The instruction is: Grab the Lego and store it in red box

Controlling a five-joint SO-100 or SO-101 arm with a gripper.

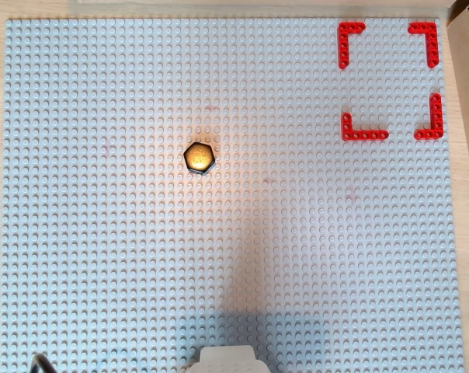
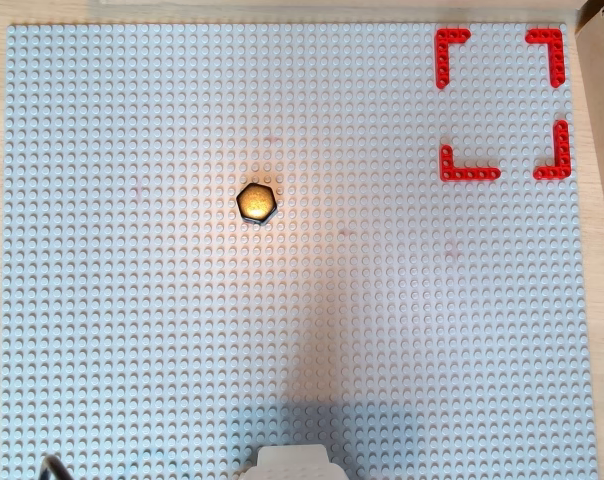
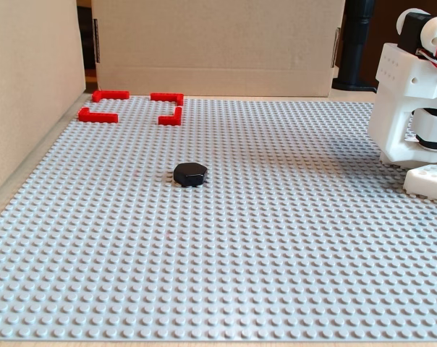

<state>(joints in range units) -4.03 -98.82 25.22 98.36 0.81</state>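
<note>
Arm parked at plate edge, Lego untouched mid-plate, red box empty.
White arm [image 3: 414,94] sits folded at the right edge of the fixed view, cut off by the frame; in both overhead views only a white base piece [image 1: 228,360] pokes in at the bottom edge. Gripper fingers aren't visible anywhere, so can't tell if apart or together. The Lego [image 1: 199,157] [image 2: 256,202] [image 3: 190,174] lies flat on the grey studded baseplate [image 1: 102,256] near its centre, glinting golden from above, plain black from the side. The red box [image 1: 390,80] [image 3: 132,107] sits well apart from it, in the top right corner in both overhead views. Cardboard walls [image 3: 218,43] stand behind. Dark object [image 1: 40,364] at the bottom left is clipped, unidentifiable. No readable writing.
</note>
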